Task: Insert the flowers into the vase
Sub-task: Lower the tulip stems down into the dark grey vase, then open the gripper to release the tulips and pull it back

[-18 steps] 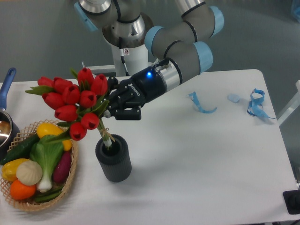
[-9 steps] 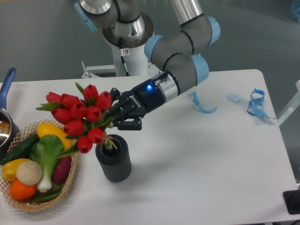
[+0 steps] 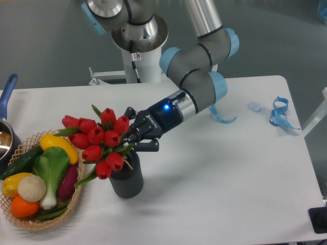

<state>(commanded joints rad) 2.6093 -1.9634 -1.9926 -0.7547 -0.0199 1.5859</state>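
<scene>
Camera view from the front takes in a white table (image 3: 214,173) with the robot arm (image 3: 196,87) reaching down and to the left across it. At the table's left edge sits a wicker basket (image 3: 76,196) heaped with toy vegetables (image 3: 43,176), and beside that the handle of a blue pan (image 3: 6,92) pokes in. Blue ribbon scraps (image 3: 278,115) lie far off on the right.

Nearer the middle, the flowers (image 3: 99,143) hang tilted over the basket side, heads spread wider than the vase (image 3: 126,179) below them. Their stems run down into the vase's mouth, so the insertion step looks well under way, though how deep the stems reach is hidden by the blooms.

At the stems just above the vase, the gripper (image 3: 134,142) has its jaws closed around the bunch. Next comes a judgement call: the bunch probably needs lowering a touch more and straightening before release, since its lean could tip it toward the basket.
</scene>
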